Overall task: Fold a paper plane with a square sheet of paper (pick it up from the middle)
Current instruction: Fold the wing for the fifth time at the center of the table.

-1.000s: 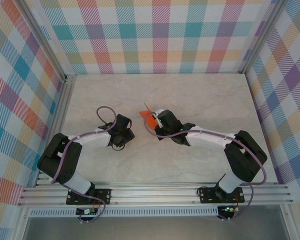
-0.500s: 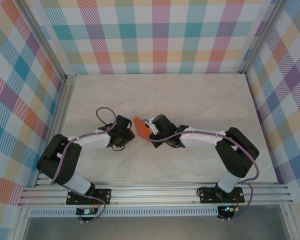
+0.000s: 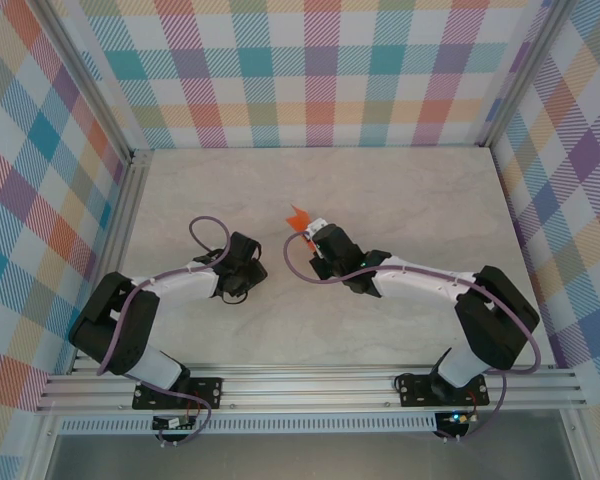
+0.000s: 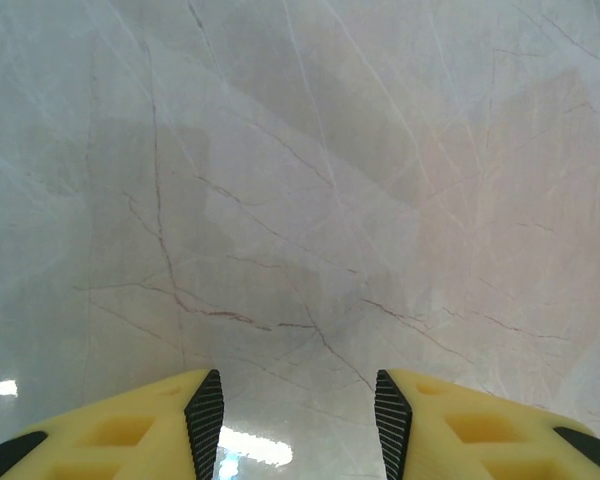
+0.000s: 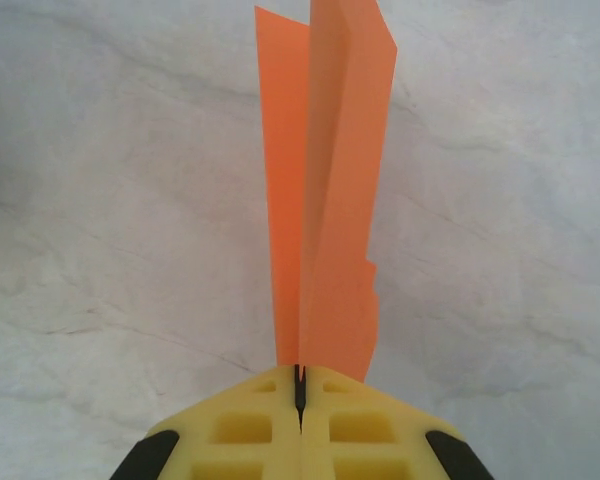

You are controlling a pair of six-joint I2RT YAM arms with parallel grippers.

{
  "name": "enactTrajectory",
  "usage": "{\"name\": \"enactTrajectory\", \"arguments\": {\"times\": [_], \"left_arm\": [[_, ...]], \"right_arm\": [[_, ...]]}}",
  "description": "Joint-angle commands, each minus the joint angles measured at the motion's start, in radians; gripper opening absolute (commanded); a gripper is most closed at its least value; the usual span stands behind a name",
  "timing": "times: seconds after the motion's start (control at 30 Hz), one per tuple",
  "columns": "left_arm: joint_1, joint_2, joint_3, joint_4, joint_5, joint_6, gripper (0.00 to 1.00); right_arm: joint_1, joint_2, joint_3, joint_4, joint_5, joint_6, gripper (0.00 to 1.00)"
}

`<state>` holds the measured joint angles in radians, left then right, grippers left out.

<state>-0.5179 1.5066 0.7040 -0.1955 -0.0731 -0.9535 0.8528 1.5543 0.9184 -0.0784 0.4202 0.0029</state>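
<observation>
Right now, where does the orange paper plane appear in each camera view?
Top view: paper plane near the centre, beyond the right fingers.
Right wrist view: upper middle, pinched between those fingers.
Left wrist view: marble table beyond the open left fingers.
Shared landmark: the marble table.

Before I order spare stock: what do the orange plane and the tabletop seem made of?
The paper plane: thin matte orange paper, judging by sharp creases and layered edges. The table: pale grey marble-look surface with veins, glossy where light glints; stone or laminate, cannot tell.
</observation>
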Motion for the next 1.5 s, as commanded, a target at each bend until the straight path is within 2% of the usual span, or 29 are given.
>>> {"name": "enactTrajectory", "arguments": {"times": [0.0, 0.13, 0.3, 0.57, 0.83, 1.13, 1.47], "left_arm": [[0.012, -0.039, -0.004, -0.074, -0.022, 0.009, 0.48], [0.019, -0.067, 0.003, -0.073, -0.014, 0.018, 0.49], [0.033, -0.100, 0.009, -0.117, -0.001, 0.025, 0.51], [0.045, -0.137, 0.012, -0.127, 0.010, 0.033, 0.53], [0.046, -0.137, 0.005, -0.098, 0.037, 0.044, 0.53], [0.043, -0.134, 0.005, 0.000, 0.106, 0.083, 0.53], [0.014, -0.080, 0.035, 0.146, 0.180, 0.157, 0.55]], "right_arm": [[0.005, 0.021, 0.026, -0.022, 0.100, -0.076, 0.01], [0.013, 0.065, 0.039, -0.024, 0.081, -0.146, 0.01], [0.038, 0.107, 0.054, -0.054, -0.026, -0.149, 0.00], [0.042, 0.101, 0.043, -0.044, -0.239, -0.063, 0.00], [0.027, 0.144, 0.050, -0.026, -0.364, 0.028, 0.00], [-0.104, 0.099, -0.036, 0.093, -0.566, 0.185, 0.00], [-0.292, 0.120, -0.109, 0.241, -0.857, 0.354, 0.00]]}}
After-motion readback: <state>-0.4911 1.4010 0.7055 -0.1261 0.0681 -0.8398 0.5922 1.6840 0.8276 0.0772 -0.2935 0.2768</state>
